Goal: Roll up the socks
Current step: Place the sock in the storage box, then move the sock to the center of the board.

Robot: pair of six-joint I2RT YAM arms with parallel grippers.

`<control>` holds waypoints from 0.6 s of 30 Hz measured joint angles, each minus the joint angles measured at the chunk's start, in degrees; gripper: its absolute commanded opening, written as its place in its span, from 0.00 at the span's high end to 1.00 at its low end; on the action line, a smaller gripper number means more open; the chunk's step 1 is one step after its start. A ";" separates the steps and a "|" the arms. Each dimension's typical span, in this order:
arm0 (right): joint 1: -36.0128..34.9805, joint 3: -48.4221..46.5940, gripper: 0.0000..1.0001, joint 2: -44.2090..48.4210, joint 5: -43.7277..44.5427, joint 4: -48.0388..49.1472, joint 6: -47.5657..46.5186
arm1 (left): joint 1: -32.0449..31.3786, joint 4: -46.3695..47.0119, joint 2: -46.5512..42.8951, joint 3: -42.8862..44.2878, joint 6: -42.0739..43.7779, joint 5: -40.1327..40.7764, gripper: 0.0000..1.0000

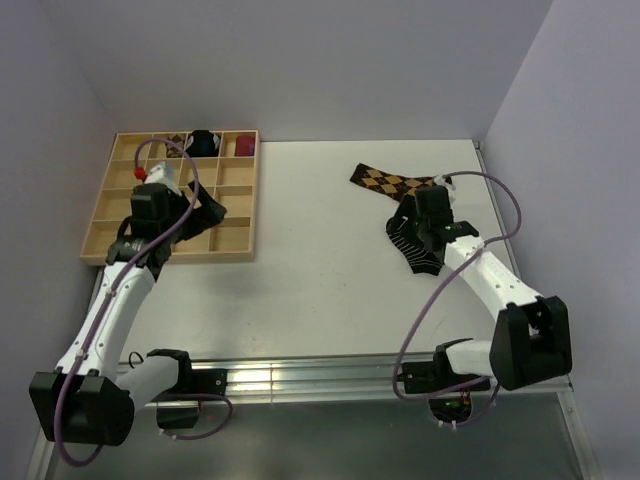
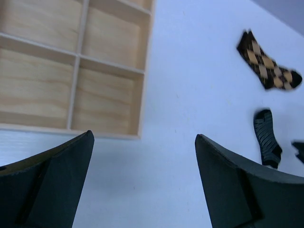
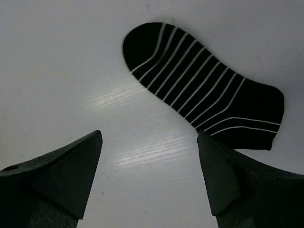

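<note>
black sock [image 3: 204,95]: thin white stripes, flat, ahead of right gripper [image 3: 149,135] | right gripper: angled down, jaws wide, empty | left gripper [image 2: 144,136]: wide, empty

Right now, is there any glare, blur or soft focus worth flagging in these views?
Top external: even light, glare on the metal rail. Left wrist: argyle sock slightly soft. Right wrist: glare patch on the table, black striped sock sharp.

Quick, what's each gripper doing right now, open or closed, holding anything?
Left gripper: open, holding nothing.
Right gripper: open, empty, not touching the black striped sock.
</note>
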State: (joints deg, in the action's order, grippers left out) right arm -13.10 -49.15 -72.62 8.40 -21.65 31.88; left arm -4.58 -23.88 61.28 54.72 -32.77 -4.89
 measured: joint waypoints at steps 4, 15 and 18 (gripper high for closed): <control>8.11 2.01 0.14 -5.05 -4.20 1.11 2.89 | -3.98 2.62 -4.31 -7.67 0.66 -4.28 0.07; 14.08 3.32 0.20 -15.39 -10.80 3.48 4.11 | -5.42 4.90 -6.84 -11.28 3.21 -6.32 0.08; 13.92 3.45 0.21 -15.61 -13.42 4.98 5.11 | -5.42 4.92 -6.12 -11.28 3.23 -6.45 0.08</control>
State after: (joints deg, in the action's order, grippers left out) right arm 0.82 -45.69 -88.23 -5.02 -16.67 36.99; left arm -10.00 -18.96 55.16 43.44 -29.54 -11.33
